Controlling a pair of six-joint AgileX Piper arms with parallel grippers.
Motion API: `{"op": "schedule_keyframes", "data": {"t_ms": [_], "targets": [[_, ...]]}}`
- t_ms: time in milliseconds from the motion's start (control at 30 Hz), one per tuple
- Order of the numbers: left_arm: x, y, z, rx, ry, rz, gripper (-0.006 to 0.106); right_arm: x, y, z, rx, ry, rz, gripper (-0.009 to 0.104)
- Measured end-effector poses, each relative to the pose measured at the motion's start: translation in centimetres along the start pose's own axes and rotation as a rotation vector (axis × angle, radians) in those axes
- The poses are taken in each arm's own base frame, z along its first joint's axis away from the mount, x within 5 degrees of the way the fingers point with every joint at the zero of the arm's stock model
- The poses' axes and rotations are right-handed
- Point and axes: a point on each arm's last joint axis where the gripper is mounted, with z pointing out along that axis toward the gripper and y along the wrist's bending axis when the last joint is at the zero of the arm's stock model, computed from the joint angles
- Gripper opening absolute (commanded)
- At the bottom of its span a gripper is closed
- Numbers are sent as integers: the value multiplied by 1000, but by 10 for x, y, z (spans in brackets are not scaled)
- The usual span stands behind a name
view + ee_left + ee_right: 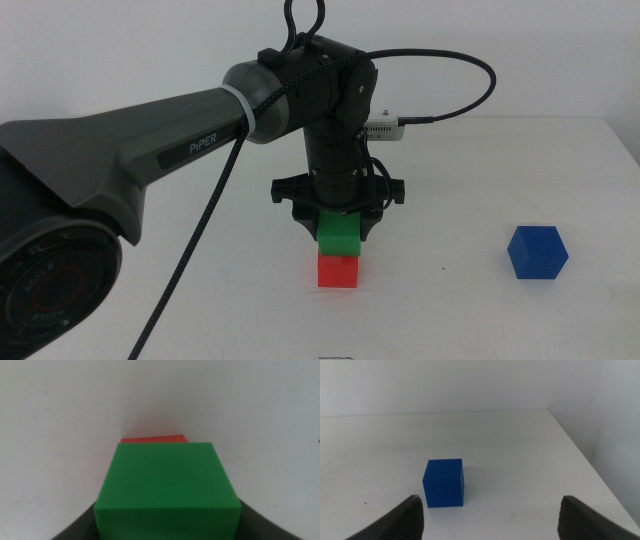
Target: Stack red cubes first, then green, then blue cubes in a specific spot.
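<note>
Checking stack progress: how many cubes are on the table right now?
3: red cube on the table, green cube on it in the left tool, blue cube alone to the right.

One word can be read: "PiPER" (pixel 190 147), printed in pale letters on the dark grey forearm casing of the left arm (pixel 120 140), which reaches in from the left side of the scene in the middle view. The letters run along the casing and tilt with its slope. Nothing readable shows on the red cube (pixel 337 271), the green cube (pixel 338 236), the blue cube (pixel 537 252) or the white bench (pixel 480 310).
</note>
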Motion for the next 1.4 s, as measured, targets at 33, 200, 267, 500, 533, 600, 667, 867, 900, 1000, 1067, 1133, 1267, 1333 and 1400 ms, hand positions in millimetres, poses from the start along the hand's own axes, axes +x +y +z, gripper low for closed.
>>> {"op": "schedule_keyframes", "data": {"t_ms": [33, 200, 267, 500, 533, 600, 667, 867, 900, 1000, 1067, 1133, 1267, 1333, 1400], "targets": [[0, 0, 0, -3, -2, 1, 20, 0, 0, 0, 0, 0, 0, 94], [-1, 0, 3, -9, 1, 5, 77, 0, 0, 0, 0, 0, 0, 94], [-1, 0, 6, -12, 7, 8, 87, 0, 0, 0, 0, 0, 0, 94], [-1, 0, 8, -14, 10, 28, 94, 0, 0, 0, 0, 0, 0, 94], [-1, 0, 8, -14, 10, 32, 94, 0, 0, 0, 0, 0, 0, 94], [-1, 0, 4, -10, 3, 43, 94, 0, 0, 0, 0, 0, 0, 94], [0, 1, -7, 2, -17, 55, 94, 0, 0, 0, 0, 0, 0, 94], [17, 9, -97, 99, -187, 86, 94, 0, 0, 0, 0, 0, 0, 94], [22, 14, -116, 115, -228, 89, 94, 0, 0, 0, 0, 0, 0, 94], [37, 30, -165, 108, -354, 131, 94, 0, 0, 0, 0, 0, 0, 94], [46, 42, -187, 78, -420, 200, 94, 0, 0, 0, 0, 0, 0, 94], [57, 57, -202, 72, -448, 288, 94, 0, 0, 0, 0, 0, 0, 94], [82, 96, -214, 178, -419, 419, 94, 0, 0, 0, 0, 0, 0, 94], [98, 113, -213, 241, -424, 460, 94, 0, 0, 0, 0, 0, 0, 94], [118, 127, -215, 309, -468, 475, 94, 0, 0, 0, 0, 0, 0, 94]]}}
